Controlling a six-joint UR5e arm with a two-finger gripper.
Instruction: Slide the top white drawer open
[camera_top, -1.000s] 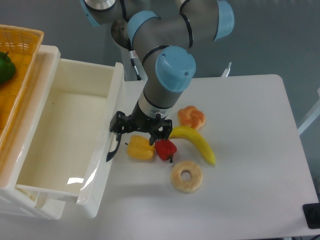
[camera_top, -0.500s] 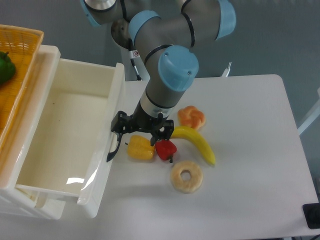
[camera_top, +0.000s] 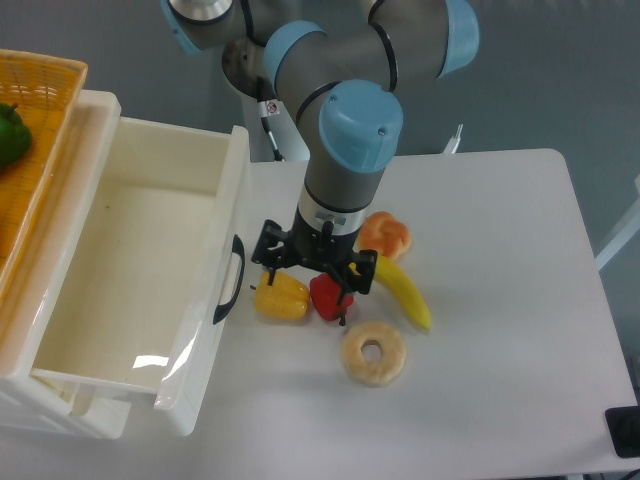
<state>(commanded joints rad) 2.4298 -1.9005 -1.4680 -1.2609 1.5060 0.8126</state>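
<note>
The top white drawer (camera_top: 150, 260) of the white plastic cabinet stands pulled far out over the table, its deep tray empty. Its curved black handle (camera_top: 230, 280) is on the front panel facing right and is free. My gripper (camera_top: 312, 268) hangs to the right of the handle, apart from it, above the yellow pepper (camera_top: 281, 296) and red pepper (camera_top: 330, 296). Its black fingers hold nothing and stand wide apart. The lower drawer is hidden under the open one.
An orange wicker basket (camera_top: 45, 120) with a green pepper (camera_top: 10, 135) sits on top of the cabinet at far left. A banana (camera_top: 405, 292), a glazed pastry (camera_top: 385, 235) and a ring doughnut (camera_top: 374, 352) lie on the white table right of the gripper.
My gripper has let go of the drawer handle and moved right, away from the drawer front. The drawer stays open where it was.
</note>
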